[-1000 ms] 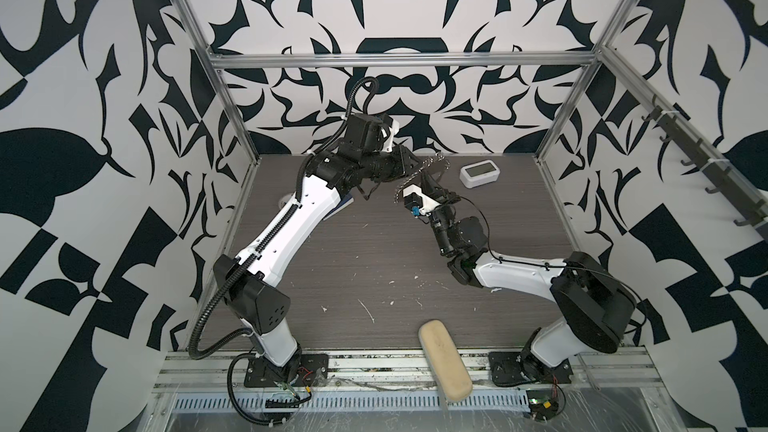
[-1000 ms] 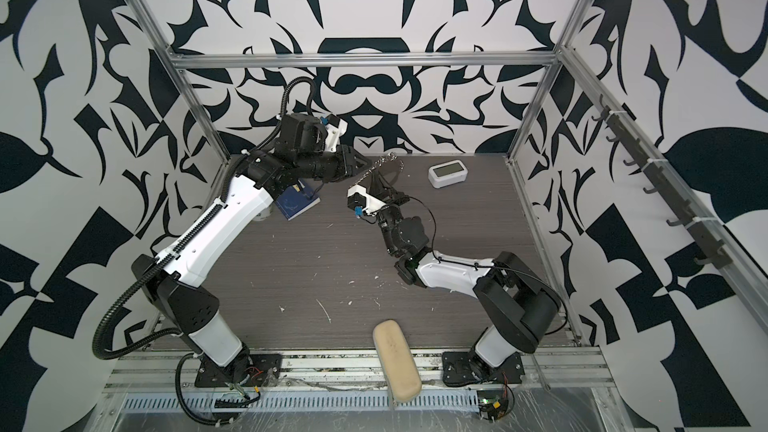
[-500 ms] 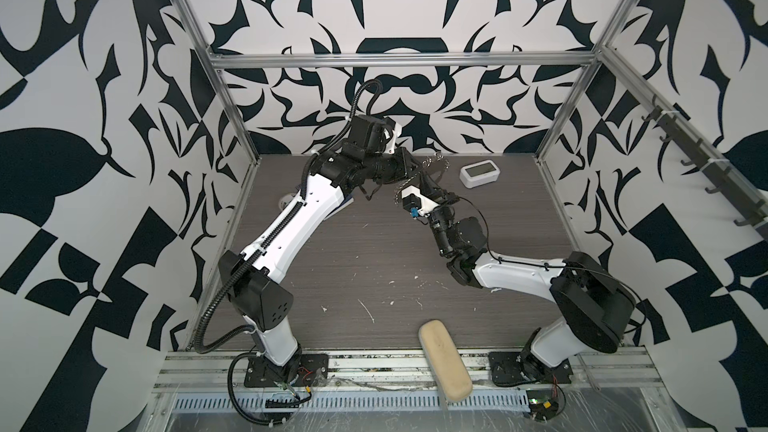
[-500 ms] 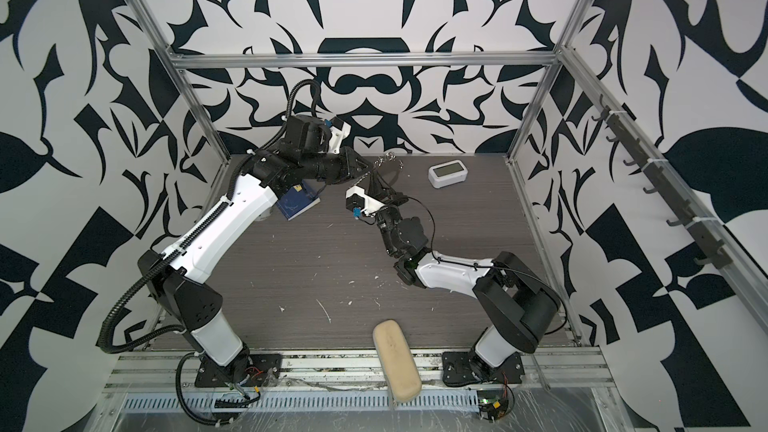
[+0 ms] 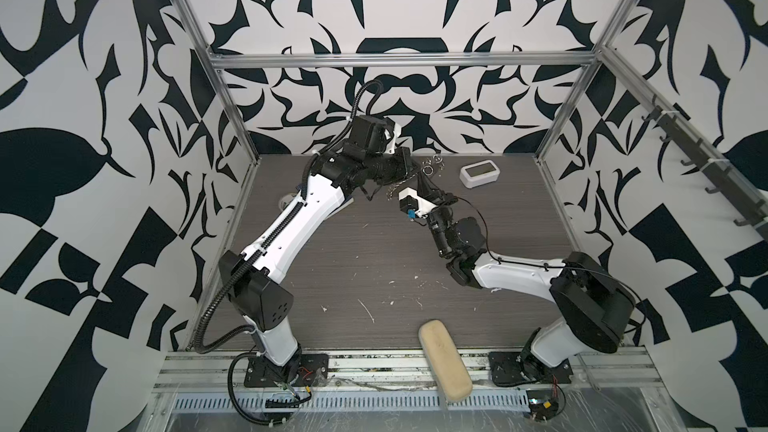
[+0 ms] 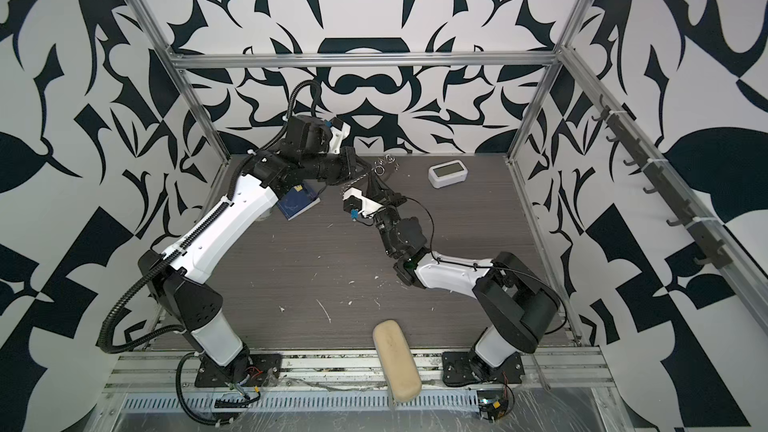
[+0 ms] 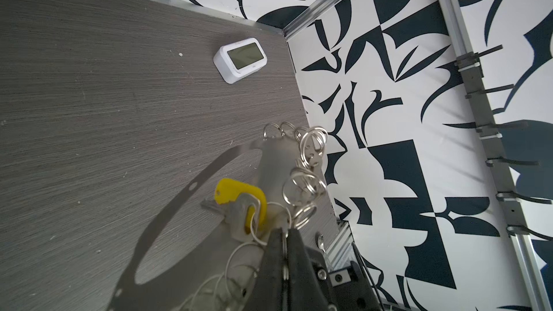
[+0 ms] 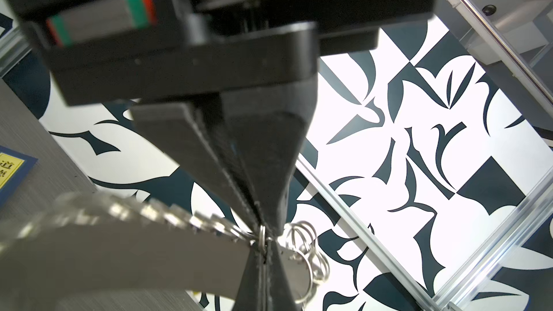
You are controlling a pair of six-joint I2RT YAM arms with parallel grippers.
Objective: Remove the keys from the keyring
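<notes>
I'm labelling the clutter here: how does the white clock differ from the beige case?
Colour: the clock is white with a grey screen; the case is plain beige.
Shape: the clock is a short box, the case a long rounded oblong.
Place: the clock sits on the table near the back wall, the case at the front edge, partly over the metal rail.
Both lie flat, with nothing holding them.

White plastic clock [image 5: 478, 173] sits near the tabletop's [image 5: 374, 251] far right corner; silver wire keyring [image 5: 432, 164] with grey strap just left of it; blue book [image 6: 297, 203] farther left; beige oblong case [image 5: 444, 361] overhangs the front edge.
</notes>
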